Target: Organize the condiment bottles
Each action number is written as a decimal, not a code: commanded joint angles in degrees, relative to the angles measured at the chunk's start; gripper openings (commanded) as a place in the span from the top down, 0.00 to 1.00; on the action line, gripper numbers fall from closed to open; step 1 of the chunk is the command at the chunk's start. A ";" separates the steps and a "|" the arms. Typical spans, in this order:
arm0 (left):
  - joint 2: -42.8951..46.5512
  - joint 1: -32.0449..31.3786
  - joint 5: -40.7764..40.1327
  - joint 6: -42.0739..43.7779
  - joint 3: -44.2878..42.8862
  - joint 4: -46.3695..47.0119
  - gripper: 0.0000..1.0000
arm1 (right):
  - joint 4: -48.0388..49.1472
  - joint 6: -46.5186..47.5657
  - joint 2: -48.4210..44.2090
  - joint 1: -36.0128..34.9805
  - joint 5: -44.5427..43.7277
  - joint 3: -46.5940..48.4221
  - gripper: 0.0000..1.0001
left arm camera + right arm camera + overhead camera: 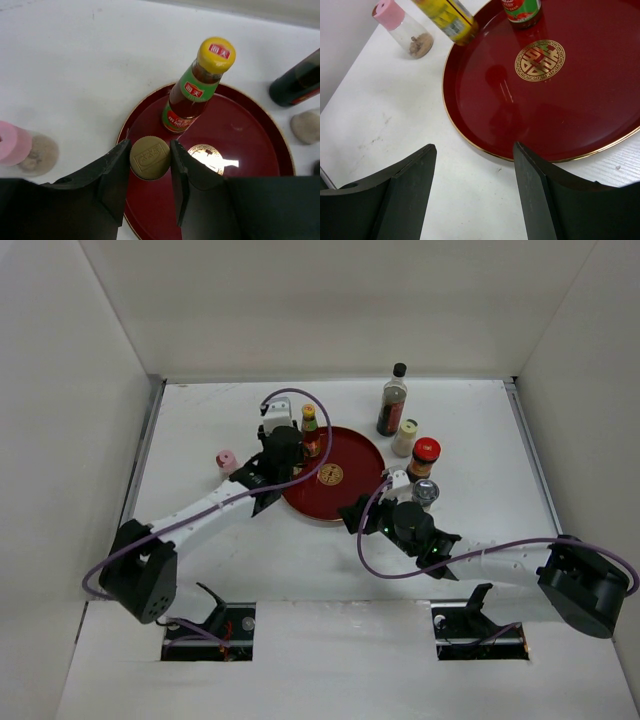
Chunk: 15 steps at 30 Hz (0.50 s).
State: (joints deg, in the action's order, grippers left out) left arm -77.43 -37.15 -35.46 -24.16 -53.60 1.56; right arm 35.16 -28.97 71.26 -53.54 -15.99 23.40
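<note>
Gold cap up, the small yellow bottle (150, 159) is clamped between your left gripper's (150, 146) fingers, over the left part of the red tray (250, 150). Beyond it, the yellow-capped brown bottle (192, 95) stands upright on the tray. Your right gripper (472, 192) hangs spread wide, holding nothing, over the table (395, 125) beside the tray's rim. Off the tray stand the pink-capped jar (226, 460), tall dark bottle (392, 400), cream bottle (405, 437), red-lidded jar (424, 457) and grey-lidded jar (425, 492).
</note>
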 commanded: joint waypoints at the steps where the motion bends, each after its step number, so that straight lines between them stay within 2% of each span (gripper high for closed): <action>1: -2.28 0.45 1.62 1.57 -5.01 8.36 0.86 | 3.34 -0.56 -1.39 0.41 0.43 -0.02 0.31; 15: -12.74 1.51 0.83 3.77 -7.30 11.27 0.84 | 3.34 -0.74 -1.48 0.41 0.96 -0.11 0.30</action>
State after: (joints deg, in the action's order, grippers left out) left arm -90.11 -36.01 -33.61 -21.19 -58.28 7.49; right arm 35.18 -28.99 70.87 -53.25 -15.94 23.40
